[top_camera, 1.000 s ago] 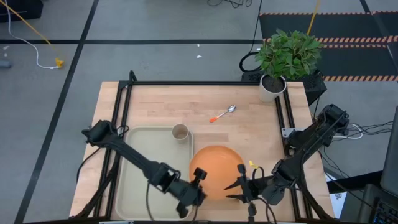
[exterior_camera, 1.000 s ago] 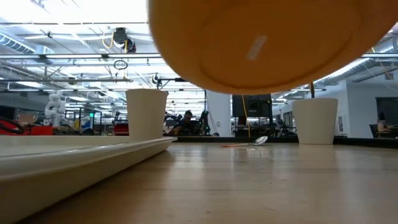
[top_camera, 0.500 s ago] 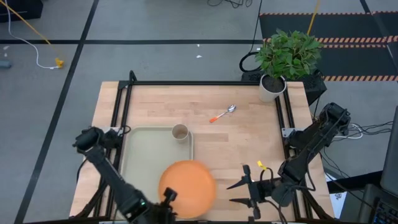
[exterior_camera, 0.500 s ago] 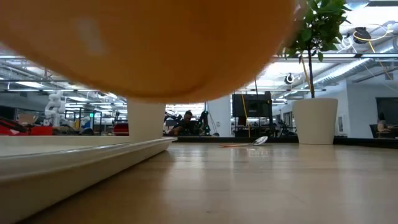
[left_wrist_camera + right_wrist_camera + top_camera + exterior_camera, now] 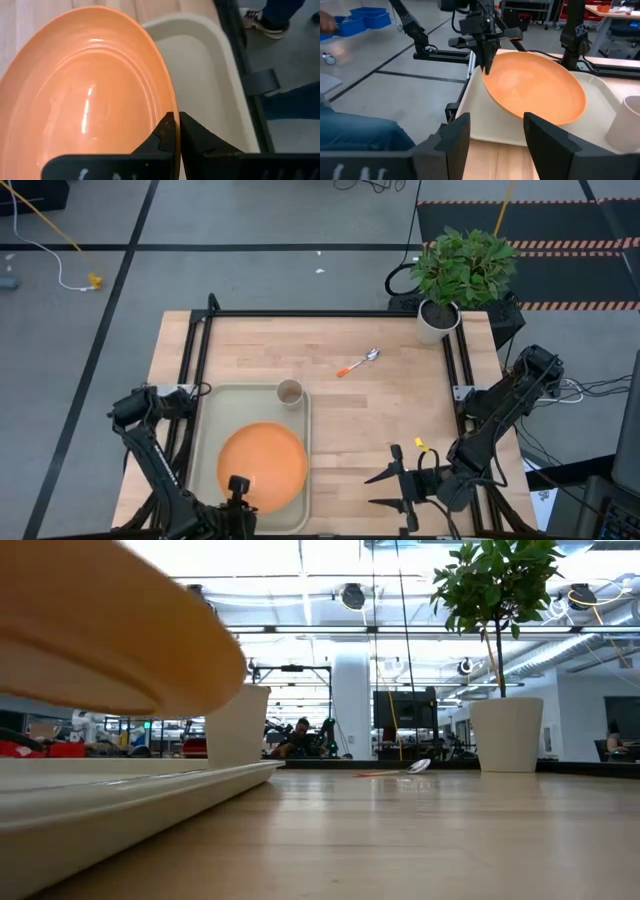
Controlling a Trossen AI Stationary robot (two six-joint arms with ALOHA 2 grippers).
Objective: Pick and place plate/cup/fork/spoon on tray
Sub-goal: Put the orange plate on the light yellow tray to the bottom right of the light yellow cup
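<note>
The plate (image 5: 262,465), pinched at its rim by the left claw (image 5: 240,485), has swung across from the counter (image 5: 380,420) and now hangs tilted over the tray (image 5: 205,430); lowering comes next. The right claw (image 5: 385,490), spread, waits alongside.

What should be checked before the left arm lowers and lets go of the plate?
1. Grip: left pincer shut on the plate rim: ok.
2. Position: plate is over the tray in the high view: ok.
3. Height: plate is tilted and off the tray floor in the right wrist view, so not yet set down: not ok.
4. Cup stands at the tray's far corner, apart from the plate: ok.
5. Right pincer is open, off to the tray's side: ok.
6. Spoon lies on the table, out of the way: ok.
</note>
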